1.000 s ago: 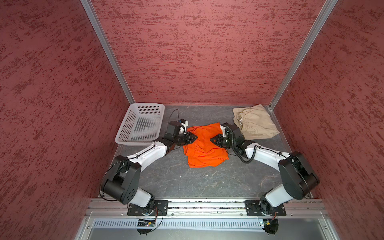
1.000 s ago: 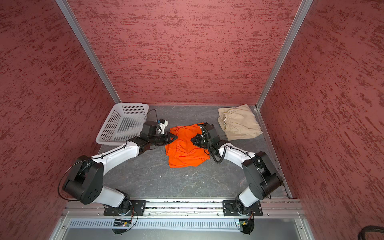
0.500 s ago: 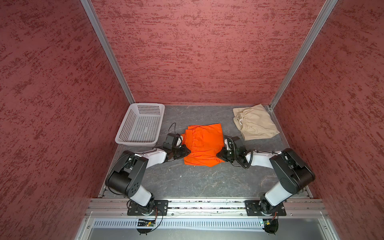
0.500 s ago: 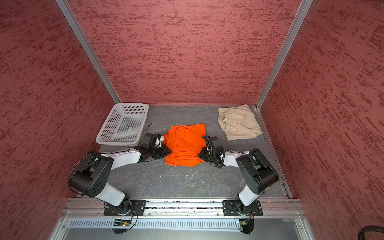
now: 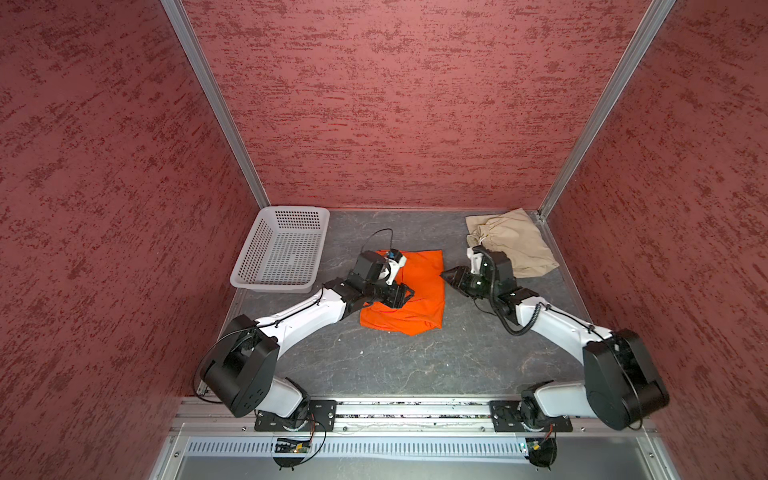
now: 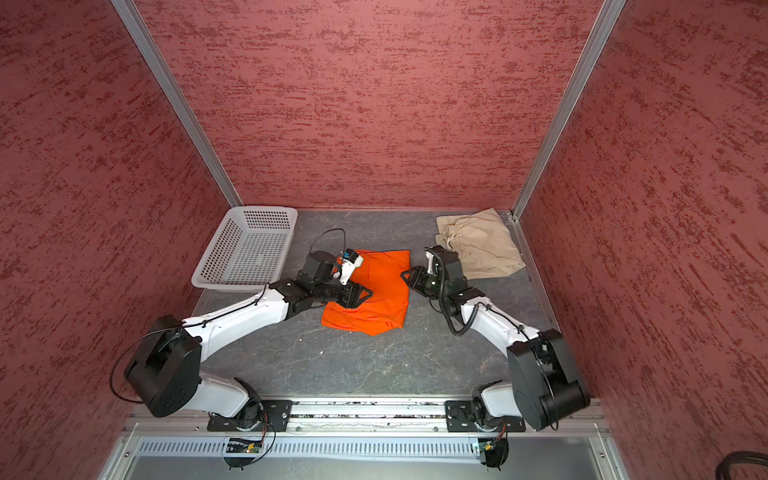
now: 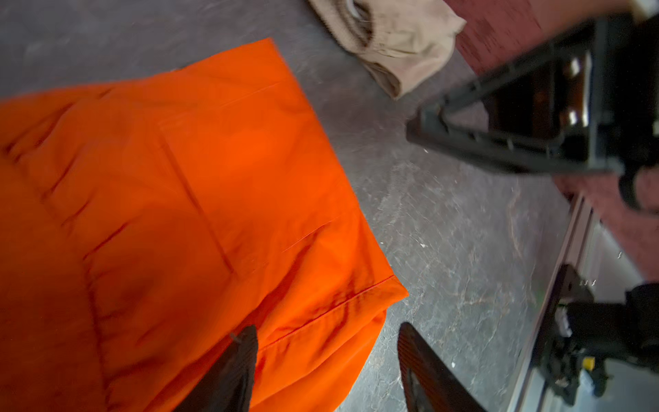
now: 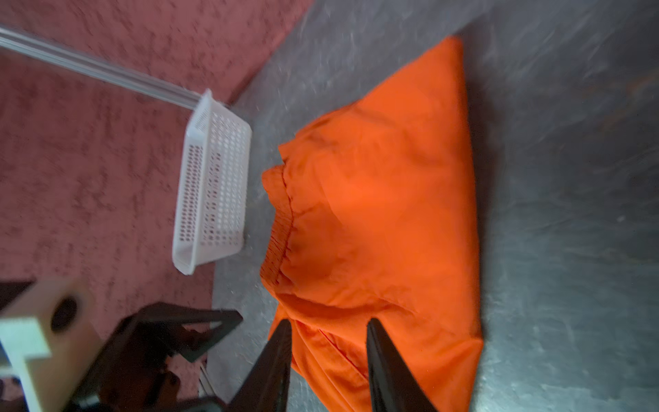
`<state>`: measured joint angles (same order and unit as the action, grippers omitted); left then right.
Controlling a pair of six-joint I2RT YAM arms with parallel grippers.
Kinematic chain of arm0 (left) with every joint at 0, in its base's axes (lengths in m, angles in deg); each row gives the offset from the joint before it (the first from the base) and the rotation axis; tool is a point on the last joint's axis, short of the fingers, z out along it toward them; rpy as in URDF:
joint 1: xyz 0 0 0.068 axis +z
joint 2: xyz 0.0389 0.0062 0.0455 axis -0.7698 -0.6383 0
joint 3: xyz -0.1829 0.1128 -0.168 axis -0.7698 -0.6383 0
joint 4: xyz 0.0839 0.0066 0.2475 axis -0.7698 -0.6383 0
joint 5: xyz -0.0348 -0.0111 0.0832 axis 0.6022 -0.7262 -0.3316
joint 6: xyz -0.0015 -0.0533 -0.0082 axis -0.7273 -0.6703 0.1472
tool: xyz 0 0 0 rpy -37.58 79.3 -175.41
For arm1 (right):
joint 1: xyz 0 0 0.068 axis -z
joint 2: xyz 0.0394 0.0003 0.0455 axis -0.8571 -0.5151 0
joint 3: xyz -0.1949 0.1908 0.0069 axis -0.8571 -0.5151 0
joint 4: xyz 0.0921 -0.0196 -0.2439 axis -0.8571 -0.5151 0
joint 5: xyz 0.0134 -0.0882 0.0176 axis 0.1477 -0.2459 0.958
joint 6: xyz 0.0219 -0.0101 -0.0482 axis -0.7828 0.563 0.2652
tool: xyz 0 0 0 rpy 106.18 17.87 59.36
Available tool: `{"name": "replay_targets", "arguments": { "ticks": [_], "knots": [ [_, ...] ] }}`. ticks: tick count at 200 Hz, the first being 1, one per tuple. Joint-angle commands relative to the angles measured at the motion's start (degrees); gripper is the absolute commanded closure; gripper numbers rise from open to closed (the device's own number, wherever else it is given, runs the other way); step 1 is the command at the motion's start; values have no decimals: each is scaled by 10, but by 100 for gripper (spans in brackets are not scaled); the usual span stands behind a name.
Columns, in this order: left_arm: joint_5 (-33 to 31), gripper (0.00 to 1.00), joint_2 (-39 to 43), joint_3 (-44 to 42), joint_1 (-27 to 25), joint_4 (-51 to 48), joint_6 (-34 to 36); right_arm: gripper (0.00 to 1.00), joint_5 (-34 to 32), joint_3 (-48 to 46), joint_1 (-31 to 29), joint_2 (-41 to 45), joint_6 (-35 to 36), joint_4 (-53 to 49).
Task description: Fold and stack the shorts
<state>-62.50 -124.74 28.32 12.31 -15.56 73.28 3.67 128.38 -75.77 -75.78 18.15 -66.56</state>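
While our left gripper (image 5: 405,294) and right gripper (image 5: 445,275) hang parted, empty, at the partly folded orange shorts (image 5: 419,309) lying centrally, we judge the fold not yet done; once it is, we stack them on the beige shorts (image 5: 515,245), far right corner.

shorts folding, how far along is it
Partly done: the orange shorts lie partly folded mid-table. In hand: nothing; the left gripper and right gripper both stand open at that pair's edges, holding no cloth. Left: the beige shorts lie folded flat in the far right corner, apart from the orange pair, and the stacking is not done.
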Motion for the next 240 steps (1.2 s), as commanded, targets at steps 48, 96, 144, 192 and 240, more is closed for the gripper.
{"name": "replay_targets", "arguments": {
  "ticks": [48,96,144,192,240],
  "knots": [
    [-28,29,-149,48,-113,22,352,56,65,-91,117,92,5,-27],
    [-74,32,-222,66,-128,53,395,54,67,-128,125,107,-7,-25],
    [-127,78,-250,60,-142,95,382,51,70,-155,125,93,-45,7],
    [-23,93,-176,32,-116,143,275,48,123,-177,103,-6,-176,186],
    [15,93,-140,-17,-100,218,229,42,130,-155,57,-157,-315,388]
  ]
}}
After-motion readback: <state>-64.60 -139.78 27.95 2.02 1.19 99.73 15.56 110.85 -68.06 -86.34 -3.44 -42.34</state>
